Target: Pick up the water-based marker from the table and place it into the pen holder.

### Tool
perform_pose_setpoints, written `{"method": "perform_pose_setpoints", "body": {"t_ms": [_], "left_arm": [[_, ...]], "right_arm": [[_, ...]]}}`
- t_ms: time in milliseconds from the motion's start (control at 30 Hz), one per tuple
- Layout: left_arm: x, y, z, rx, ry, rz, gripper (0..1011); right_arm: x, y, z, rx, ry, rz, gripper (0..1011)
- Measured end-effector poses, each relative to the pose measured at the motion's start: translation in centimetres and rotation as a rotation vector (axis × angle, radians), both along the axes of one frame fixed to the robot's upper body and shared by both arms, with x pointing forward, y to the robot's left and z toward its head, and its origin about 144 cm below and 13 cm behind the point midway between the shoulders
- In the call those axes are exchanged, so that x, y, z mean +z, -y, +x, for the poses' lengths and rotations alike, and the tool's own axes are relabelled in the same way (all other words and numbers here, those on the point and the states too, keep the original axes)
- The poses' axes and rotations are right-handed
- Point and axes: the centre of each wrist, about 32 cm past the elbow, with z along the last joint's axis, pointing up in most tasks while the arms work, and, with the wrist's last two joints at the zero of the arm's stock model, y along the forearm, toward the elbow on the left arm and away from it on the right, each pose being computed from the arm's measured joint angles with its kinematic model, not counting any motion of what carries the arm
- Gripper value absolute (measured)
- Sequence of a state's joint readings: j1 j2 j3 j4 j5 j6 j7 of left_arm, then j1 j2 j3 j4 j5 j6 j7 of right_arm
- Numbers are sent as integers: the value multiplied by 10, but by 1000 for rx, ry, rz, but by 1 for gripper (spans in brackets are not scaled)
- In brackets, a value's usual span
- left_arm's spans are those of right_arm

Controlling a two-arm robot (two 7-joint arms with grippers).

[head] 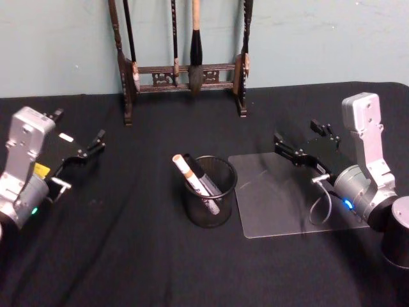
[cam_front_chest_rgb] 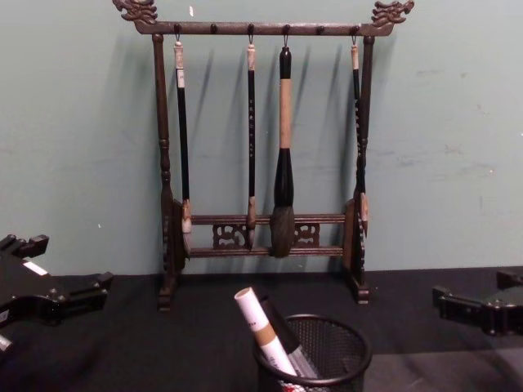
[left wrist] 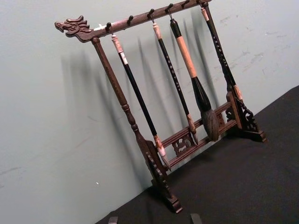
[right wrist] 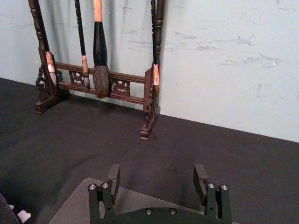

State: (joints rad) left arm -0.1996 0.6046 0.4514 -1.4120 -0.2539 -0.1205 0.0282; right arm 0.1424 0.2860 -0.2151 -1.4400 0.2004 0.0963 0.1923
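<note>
Two black fingers on the right gripper (right wrist: 157, 176) are spread wide apart, and there is nothing between them. The left gripper (head: 77, 128) has its fingers spread too, and it holds nothing.

The right gripper hangs over the far part of the clear flat plastic sheet (head: 281, 204), on the right side of the round black wire-mesh pen holder (head: 208, 214). The left gripper hangs over the black cloth (head: 128, 256), well apart from the pen holder on the other side.

Inside the pen holder, the long white marker with an orange-brown band (head: 192, 176) stands tilted. Its top pokes out over the rim toward the left. A dark pen (head: 203, 178) leans right beside it.

So I think the marker is in its place, and the job is just about done. What is left is to back the arms away.

To do that well, keep both sets of fingers open and move slowly. Pull each arm up and back toward the robot, not across the middle. The marker top sticks out, so a bump there could tip the light pen holder over. Also stay away from the tall dark wooden brush rack (head: 185, 77) by the wall.
</note>
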Motion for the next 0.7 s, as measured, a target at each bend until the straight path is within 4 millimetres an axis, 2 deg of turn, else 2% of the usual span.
{"method": "perform_pose_setpoints", "body": {"t_ms": [700], "left_arm": [[0, 0, 0, 0, 0, 0, 1001]], "right_arm": [[0, 0, 0, 0, 0, 0, 1002]]}}
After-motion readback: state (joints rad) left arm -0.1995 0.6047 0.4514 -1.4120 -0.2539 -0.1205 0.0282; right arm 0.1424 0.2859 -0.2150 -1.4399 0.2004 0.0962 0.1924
